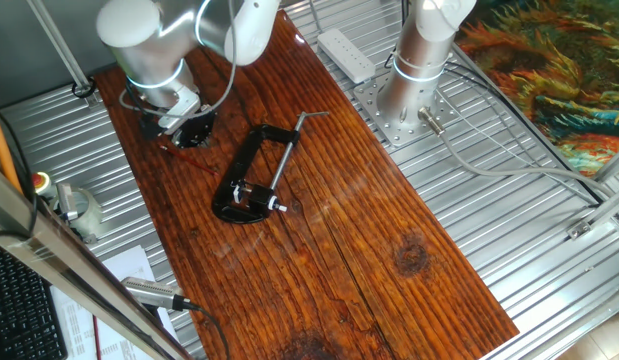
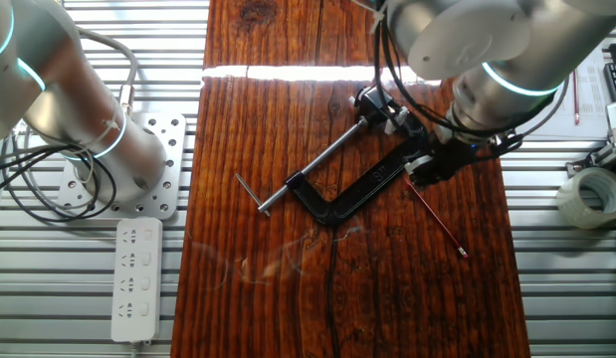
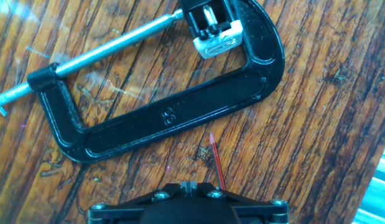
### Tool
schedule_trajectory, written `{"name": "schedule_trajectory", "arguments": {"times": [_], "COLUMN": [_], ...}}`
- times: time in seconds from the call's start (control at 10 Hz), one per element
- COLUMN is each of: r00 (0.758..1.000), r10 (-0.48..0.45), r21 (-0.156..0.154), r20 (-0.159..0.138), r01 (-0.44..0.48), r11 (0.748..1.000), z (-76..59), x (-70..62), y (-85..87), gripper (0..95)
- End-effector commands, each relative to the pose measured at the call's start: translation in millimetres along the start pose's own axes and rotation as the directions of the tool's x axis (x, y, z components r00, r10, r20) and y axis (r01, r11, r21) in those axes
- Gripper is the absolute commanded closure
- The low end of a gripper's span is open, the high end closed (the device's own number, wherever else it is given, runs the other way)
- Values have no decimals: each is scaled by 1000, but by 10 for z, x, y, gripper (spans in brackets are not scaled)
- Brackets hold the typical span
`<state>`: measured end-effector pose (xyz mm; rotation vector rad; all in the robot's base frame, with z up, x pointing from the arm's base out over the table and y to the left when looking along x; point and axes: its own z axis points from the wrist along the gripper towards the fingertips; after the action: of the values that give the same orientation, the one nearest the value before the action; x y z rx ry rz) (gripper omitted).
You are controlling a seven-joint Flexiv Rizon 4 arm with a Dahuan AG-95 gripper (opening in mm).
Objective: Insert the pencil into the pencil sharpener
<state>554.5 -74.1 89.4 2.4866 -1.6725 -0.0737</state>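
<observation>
The pencil is a thin dark-red stick lying on the wooden board, with its pale tip pointing at the black C-clamp. It also shows in the other fixed view, running away from under the hand. The pencil sharpener is a small dark block with a pale part, held between the clamp's screw and its jaw; it also shows in the other fixed view. My gripper hovers over the pencil's rear part with its fingers together. The pencil passes just right of them and is not held.
The clamp's silver screw rod sticks out to the left. A white power strip and a second arm's base stand off the board on the metal table. A tape roll lies beyond the board's edge near my arm.
</observation>
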Motion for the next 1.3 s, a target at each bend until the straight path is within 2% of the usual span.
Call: {"name": "schedule_trajectory", "arguments": {"times": [0.1,0.4,0.6,0.7,0.8,0.9,1.1,1.3], "r00": [1000,1000,1000,1000,1000,998,996,990], "r10": [-20,-31,-25,-15,-8,-22,-49,-81], "r21": [28,36,25,12,4,4,10,37], "r20": [-9,3,12,3,9,56,70,116], "r01": [20,30,25,15,8,22,48,77], "r11": [999,999,999,1000,1000,1000,999,996], "z": [18,62,62,62,62,62,57,60], "x": [0,-7,-7,-7,-7,-7,-10,17], "y": [3,-2,-2,-2,-2,-2,6,41], "gripper": [950,950,950,950,950,950,950,950]}}
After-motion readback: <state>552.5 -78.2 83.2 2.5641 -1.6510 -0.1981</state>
